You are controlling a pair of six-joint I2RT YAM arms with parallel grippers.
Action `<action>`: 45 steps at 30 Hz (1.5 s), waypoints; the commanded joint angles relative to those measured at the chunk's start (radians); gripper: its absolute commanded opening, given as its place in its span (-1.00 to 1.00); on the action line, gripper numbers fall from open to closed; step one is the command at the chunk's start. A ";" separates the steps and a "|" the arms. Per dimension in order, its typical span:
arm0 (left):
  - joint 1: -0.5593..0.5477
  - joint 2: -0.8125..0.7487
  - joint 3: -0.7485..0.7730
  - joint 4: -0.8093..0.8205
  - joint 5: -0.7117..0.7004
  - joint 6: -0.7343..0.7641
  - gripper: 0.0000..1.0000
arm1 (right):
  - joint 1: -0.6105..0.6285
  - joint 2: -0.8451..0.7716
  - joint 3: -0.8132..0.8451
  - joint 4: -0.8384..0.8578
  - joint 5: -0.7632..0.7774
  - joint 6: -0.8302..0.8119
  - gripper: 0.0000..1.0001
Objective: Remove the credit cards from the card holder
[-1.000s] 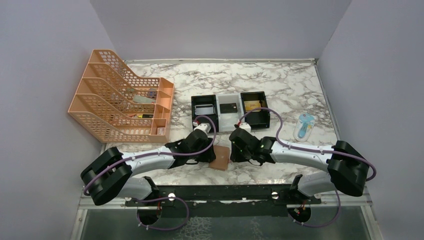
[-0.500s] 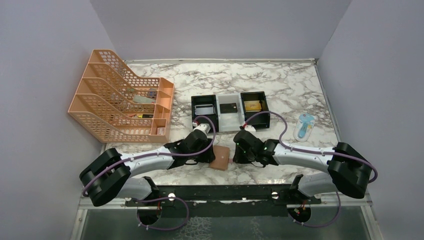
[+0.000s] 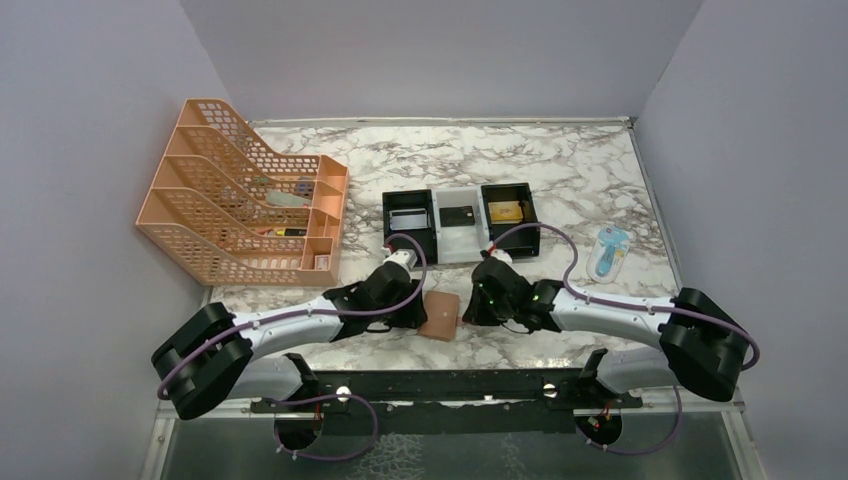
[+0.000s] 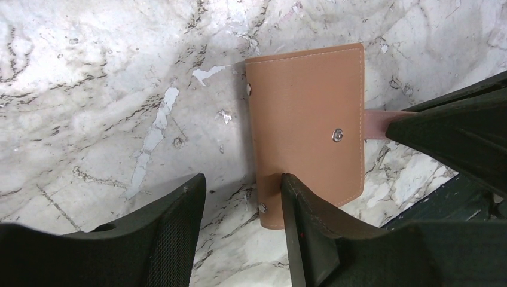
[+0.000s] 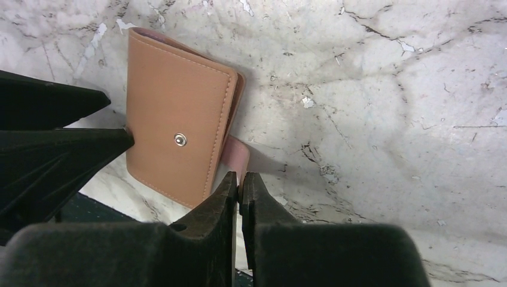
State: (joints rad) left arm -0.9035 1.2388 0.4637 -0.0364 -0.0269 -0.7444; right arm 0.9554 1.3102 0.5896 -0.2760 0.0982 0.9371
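One card holder (image 4: 305, 119) | left jaws spread at its edge | right jaws pinching pink tab (image 4: 374, 124)

card holder (image 4: 305, 119): plain tan leather with a stitched edge and a metal snap stud; no lettering or brand mark can be read on it.
tray (image 3: 455, 245): a yellow piece and a dark piece lie in its compartments; any print on them is too small to read.
packet (image 3: 609, 252): blue and white; print too small to read.
file rack (image 3: 215, 215): the things in its slots are too small to read.
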 commanded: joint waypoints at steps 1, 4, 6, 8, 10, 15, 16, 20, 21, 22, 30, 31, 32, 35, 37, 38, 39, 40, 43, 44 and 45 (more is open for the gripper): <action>0.002 -0.041 -0.017 -0.036 -0.005 0.011 0.06 | -0.003 -0.046 -0.006 0.030 -0.010 -0.021 -0.91; 0.002 -0.075 -0.026 -0.039 -0.021 0.003 0.16 | -0.004 -0.087 -0.007 0.024 -0.001 -0.034 -0.92; 0.002 -0.107 -0.032 -0.039 -0.031 -0.002 0.23 | -0.004 -0.110 -0.004 0.023 -0.004 -0.054 -0.92; 0.002 -0.145 -0.037 -0.047 -0.052 -0.012 0.32 | -0.004 -0.131 0.005 0.021 -0.019 -0.071 -0.92; 0.002 -0.188 -0.044 -0.056 -0.078 -0.020 0.39 | -0.004 -0.144 0.019 0.024 -0.040 -0.093 -0.91; 0.002 -0.313 -0.060 -0.106 -0.150 -0.052 0.59 | -0.004 -0.151 0.061 0.054 -0.110 -0.146 -0.92; 0.003 -0.338 -0.063 -0.119 -0.165 -0.060 0.63 | -0.004 -0.149 0.069 0.066 -0.126 -0.156 -0.92; 0.003 -0.437 -0.075 -0.162 -0.212 -0.081 0.68 | -0.004 -0.125 0.130 0.066 -0.171 -0.184 -0.92; 0.003 -0.461 -0.078 -0.169 -0.220 -0.084 0.70 | -0.005 -0.120 0.141 0.074 -0.175 -0.195 -0.91; 0.003 -0.481 -0.080 -0.173 -0.223 -0.085 0.71 | -0.004 -0.110 0.150 0.083 -0.182 -0.208 -0.91; 0.002 -0.536 -0.083 -0.199 -0.229 -0.086 0.76 | -0.004 0.018 0.217 0.066 -0.206 -0.229 -0.91; 0.002 -0.528 -0.084 -0.199 -0.223 -0.084 0.77 | -0.004 0.027 0.215 0.061 -0.199 -0.224 -0.91; 0.003 -0.520 -0.083 -0.197 -0.215 -0.082 0.77 | -0.004 0.031 0.209 0.052 -0.185 -0.219 -0.91; 0.002 -0.488 -0.078 -0.185 -0.182 -0.069 0.77 | -0.006 0.004 0.171 0.038 -0.126 -0.197 -0.91; 0.002 -0.464 -0.076 -0.163 -0.155 -0.058 0.77 | -0.022 -0.032 0.131 0.032 -0.110 -0.183 -0.91; 0.003 -0.454 -0.076 -0.149 -0.142 -0.053 0.77 | -0.044 -0.054 0.109 0.035 -0.114 -0.178 -0.91; 0.002 -0.445 -0.076 -0.133 -0.129 -0.050 0.77 | -0.064 -0.074 0.083 0.041 -0.120 -0.173 -0.91; 0.003 -0.435 -0.077 -0.117 -0.116 -0.047 0.77 | -0.087 -0.095 0.059 0.047 -0.131 -0.169 -0.91; 0.002 -0.402 -0.080 -0.054 -0.066 -0.033 0.77 | -0.156 -0.139 -0.029 0.070 -0.180 -0.172 -0.91; 0.001 -0.388 -0.079 -0.033 -0.045 -0.029 0.77 | -0.173 -0.146 -0.052 0.074 -0.187 -0.176 -0.91; 0.002 -0.374 -0.077 -0.016 -0.026 -0.025 0.77 | -0.188 -0.152 -0.071 0.072 -0.188 -0.175 -0.91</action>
State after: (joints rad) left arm -0.9035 0.8276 0.3874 -0.1638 -0.1558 -0.8009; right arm 0.8234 1.1938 0.5957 -0.2222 -0.0608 0.7551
